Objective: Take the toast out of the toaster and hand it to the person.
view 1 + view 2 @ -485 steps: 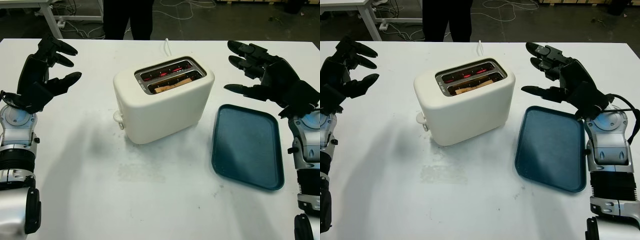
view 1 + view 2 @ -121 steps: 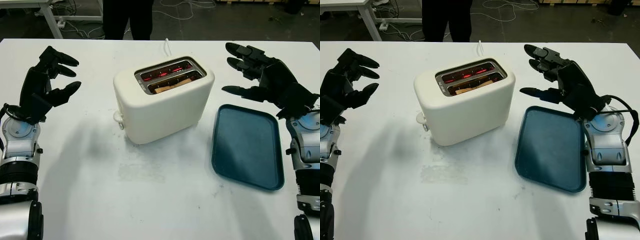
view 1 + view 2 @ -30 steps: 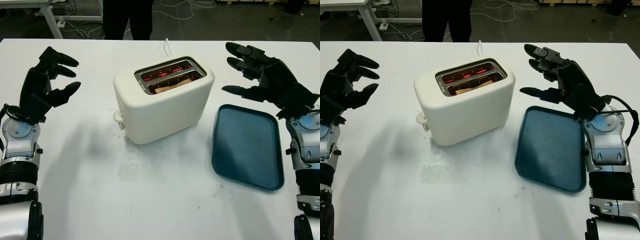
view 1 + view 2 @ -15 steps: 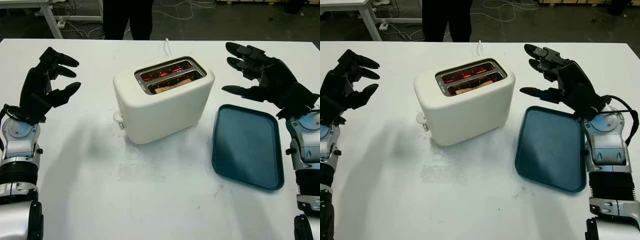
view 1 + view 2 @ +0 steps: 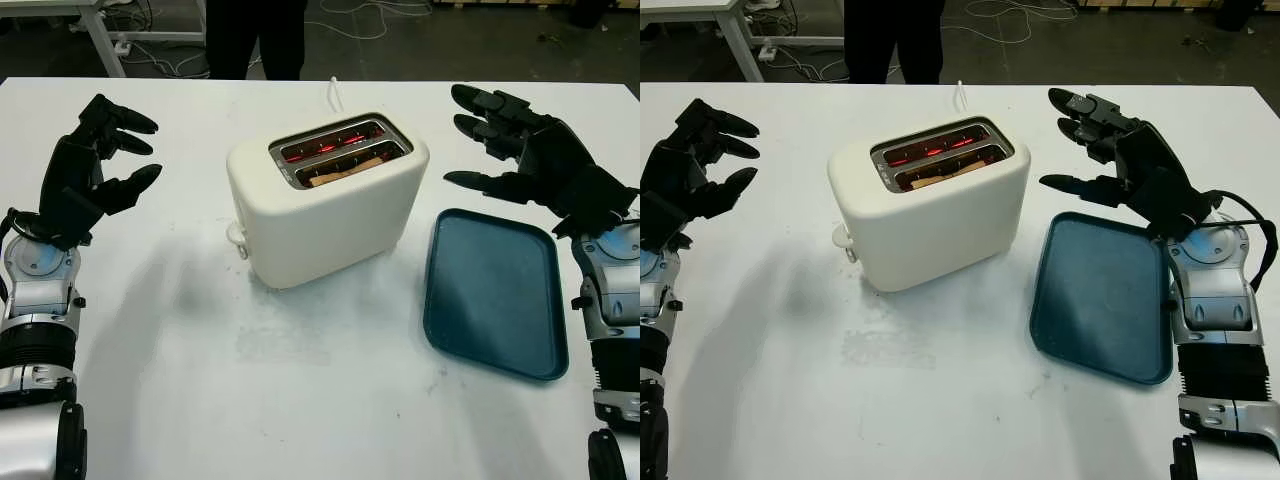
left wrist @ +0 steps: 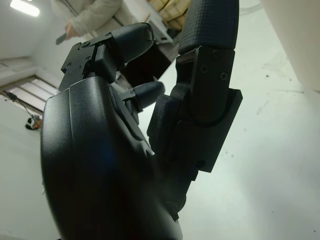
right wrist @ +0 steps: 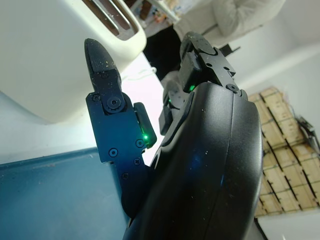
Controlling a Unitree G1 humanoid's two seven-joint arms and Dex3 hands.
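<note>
Nothing has moved since a moment ago: both hands hover where they were, holding nothing. Toast (image 5: 345,170) sits down in the nearer slot of the cream toaster (image 5: 325,198), whose slots glow red inside. Left of the toaster, well apart from it, the left hand (image 5: 88,170) hangs open above the white table (image 5: 300,400). Right of the toaster, the right hand (image 5: 535,160) is open above the far end of a blue tray (image 5: 492,292). A person (image 5: 255,35) stands behind the toaster, beyond the table's far edge.
</note>
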